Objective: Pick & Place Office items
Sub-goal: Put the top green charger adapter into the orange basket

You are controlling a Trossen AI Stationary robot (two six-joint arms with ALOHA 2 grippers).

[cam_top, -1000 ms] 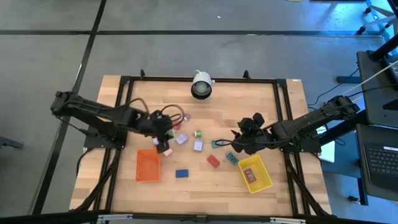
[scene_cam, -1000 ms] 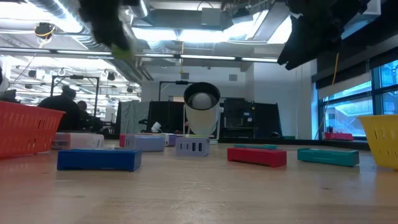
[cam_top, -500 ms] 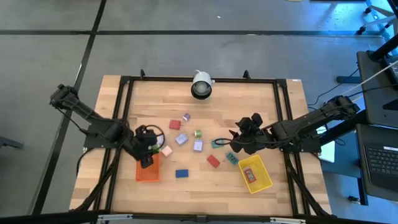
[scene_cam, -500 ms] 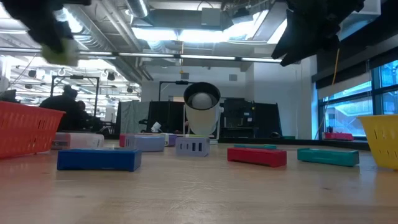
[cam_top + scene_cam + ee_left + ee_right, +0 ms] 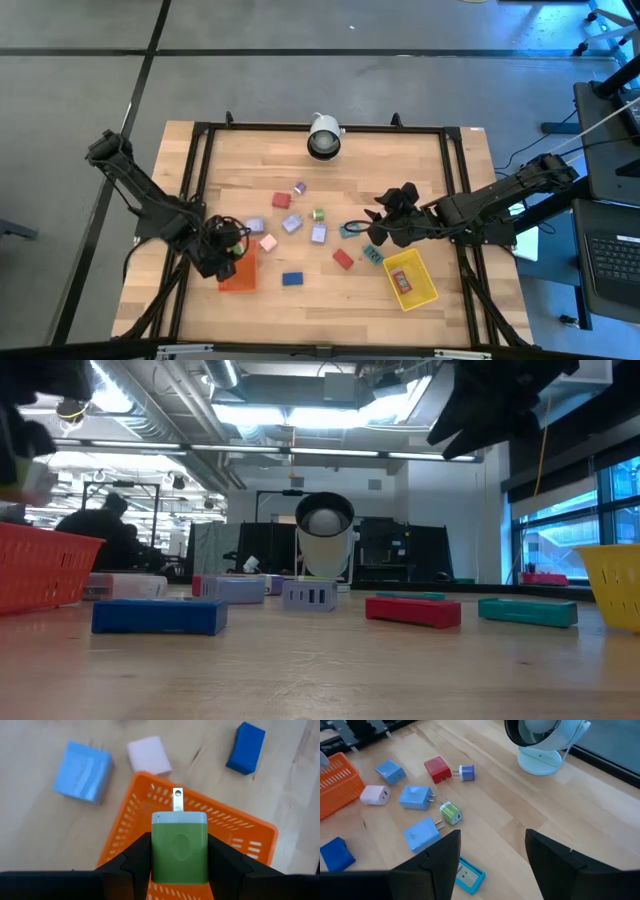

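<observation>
One item going in | left gripper (image 5: pixel 179 865) is gripping green plug (image 5: pixel 179 847) over orange tray (image 5: pixel 235 835) | right gripper (image 5: pixel 492 855) is hovering open, empty | roughly ten items are lying on desk (image 5: pixel 400 170)

Left tool (image 5: pixel 179 857) covers the sides of the green charger (image 5: pixel 179 851), but its bottom's visible. Low view: orange tray (image 5: pixel 40 565) and yellow tray (image 5: pixel 612 582) both cut off by pic edges. Right tool (image 5: pixel 492 852) tips are in frame.

Wooden table (image 5: pixel 400 170) carries chargers (image 5: pixel 319 235), 2 baskets (image 5: pixel 411 279), lamp (image 5: pixel 323 137).
</observation>
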